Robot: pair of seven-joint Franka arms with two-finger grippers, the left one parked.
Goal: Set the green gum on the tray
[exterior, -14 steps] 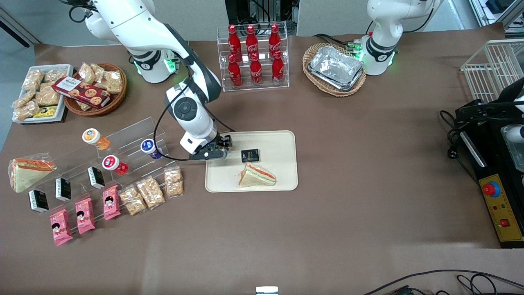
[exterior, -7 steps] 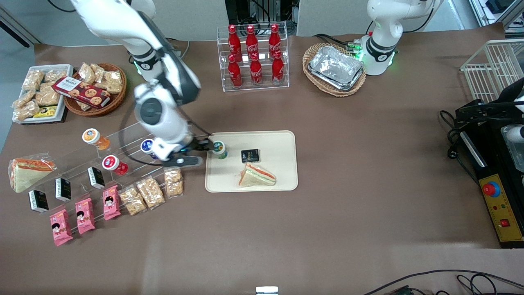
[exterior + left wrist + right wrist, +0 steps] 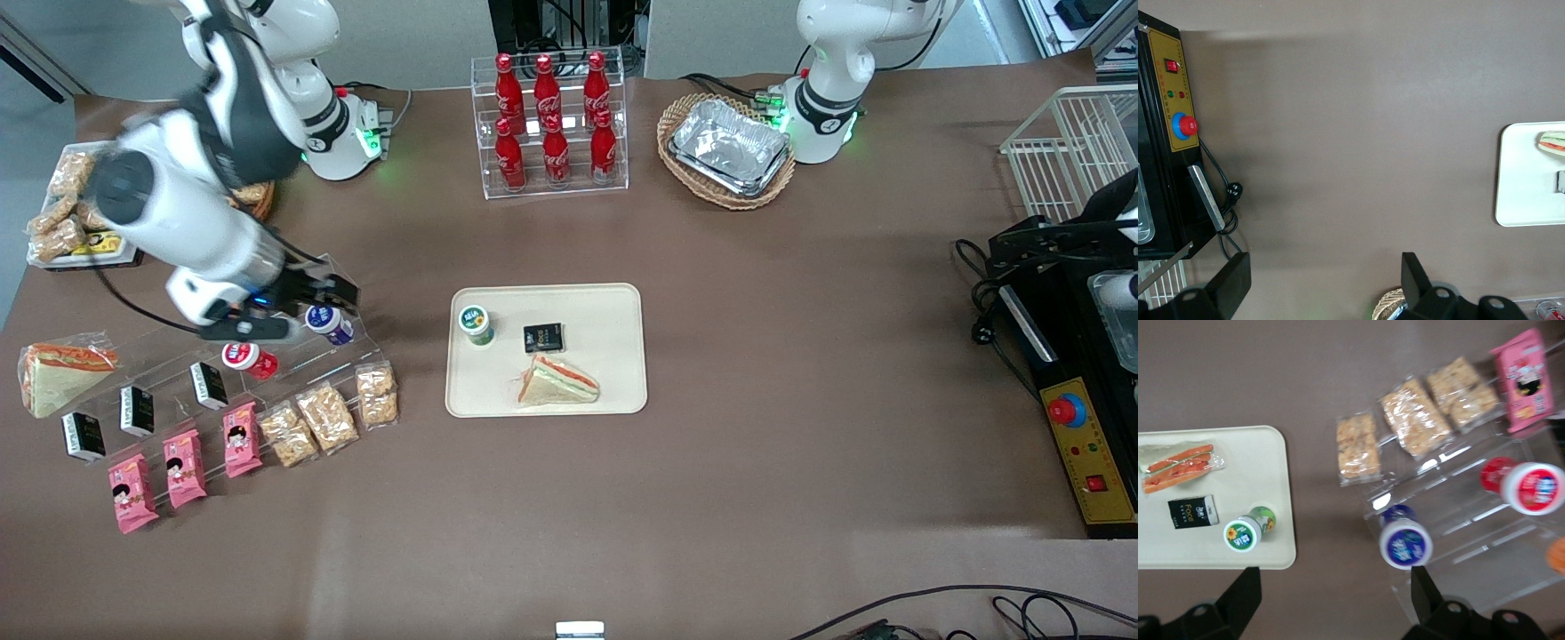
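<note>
plainly, the placing looks done. going from the near edge of the table upward in the front view: the sandwich (image 3: 558, 380) lies at the near side of the tray (image 3: 613, 391), the small black packet (image 3: 543, 338) sits in the tray's middle, and the green gum (image 3: 476, 323) stands upright on the tray, close to the tray's edge at the working arm's end and toward the tray corner farther from the camera. nothing touches the bottle; it stands apart from the packet beside it.

well apart from the tray, toward the working arm's end of the table, the gripper (image 3: 324, 293) hangs above the clear acrylic shelf (image 3: 293, 356), just by the blue-lidded bottle (image 3: 322, 318) and the red-lidded bottle (image 3: 240, 356). in the right wrist view its two fingers stand wide apart with nothing between them.

my judgement: the step in hand is the retreat after release, and the next move calls only for the arm to clear the shelf without knocking its bottles.
</note>
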